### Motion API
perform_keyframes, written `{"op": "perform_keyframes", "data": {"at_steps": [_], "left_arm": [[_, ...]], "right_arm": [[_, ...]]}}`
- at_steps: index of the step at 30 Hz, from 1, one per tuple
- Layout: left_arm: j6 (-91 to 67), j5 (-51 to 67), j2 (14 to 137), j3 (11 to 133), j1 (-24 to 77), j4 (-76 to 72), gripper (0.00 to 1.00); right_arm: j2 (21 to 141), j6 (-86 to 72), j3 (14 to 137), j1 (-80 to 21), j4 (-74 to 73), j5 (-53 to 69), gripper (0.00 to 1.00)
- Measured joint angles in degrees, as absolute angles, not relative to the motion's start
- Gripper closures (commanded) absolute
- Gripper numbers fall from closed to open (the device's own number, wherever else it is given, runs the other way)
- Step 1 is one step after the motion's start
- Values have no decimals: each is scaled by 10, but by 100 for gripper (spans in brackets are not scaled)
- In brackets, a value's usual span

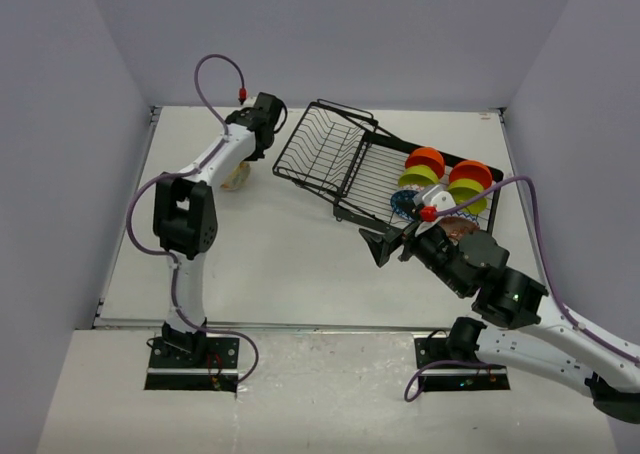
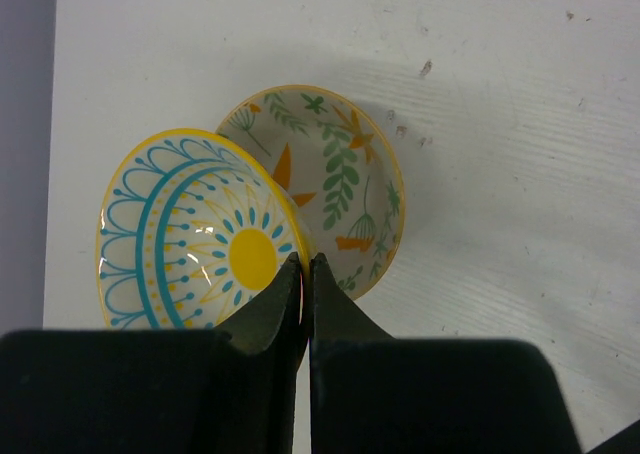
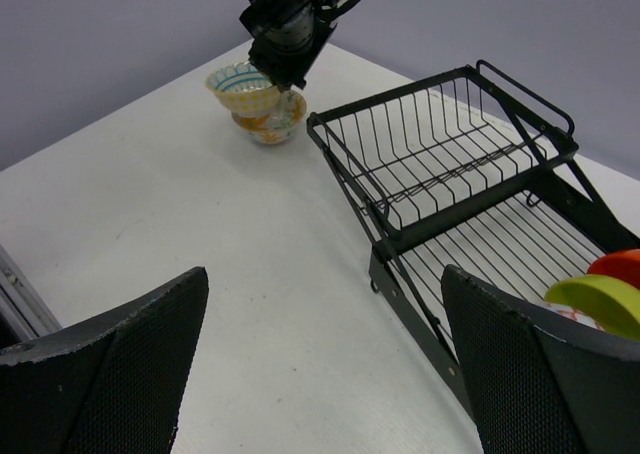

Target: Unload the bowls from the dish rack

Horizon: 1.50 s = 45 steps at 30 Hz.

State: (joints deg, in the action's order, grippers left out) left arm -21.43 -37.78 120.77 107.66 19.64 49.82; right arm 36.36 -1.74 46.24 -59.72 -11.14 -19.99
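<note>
The black wire dish rack point(image 1: 345, 159) stands at the back right and shows in the right wrist view point(image 3: 450, 174). Its right section holds upright bowls: orange point(image 1: 425, 158), lime green point(image 1: 467, 192), blue patterned point(image 1: 404, 203) and brownish pink point(image 1: 456, 225). My left gripper point(image 2: 305, 259) is shut on the rim of the white bowl with a yellow centre point(image 2: 200, 239) point(image 1: 236, 179), held tilted against a cream leaf-patterned bowl point(image 2: 340, 174) lying on the table. Both sit left of the rack. My right gripper point(image 3: 325, 364) is open and empty above the table by the rack's near corner point(image 1: 390, 242).
The white table point(image 1: 270, 264) is walled by grey panels on three sides. The rack's left section point(image 1: 320, 144) is tilted up and holds nothing. A lime bowl point(image 3: 600, 304) and an orange one point(image 3: 620, 266) show at the right wrist view's edge.
</note>
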Motion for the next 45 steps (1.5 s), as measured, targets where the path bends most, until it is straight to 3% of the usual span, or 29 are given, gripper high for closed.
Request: {"op": "perform_keyframes", "data": {"at_steps": [12, 37, 40, 41, 45], "left_arm": [[-199, -378, 1273, 1143, 195, 481, 100], [-199, -394, 1285, 1096, 195, 444, 100], [-199, -394, 1285, 1096, 195, 441, 90], [-199, -394, 1285, 1096, 195, 441, 82], [-199, -396, 1281, 1088, 196, 437, 76]], "right_arm": [[369, -13, 462, -597, -111, -199, 1], [381, -10, 462, -597, -111, -197, 1], [381, -10, 462, -597, -111, -195, 1], [381, -10, 462, -597, -111, -195, 1], [381, -10, 462, -597, -111, -192, 1]]}}
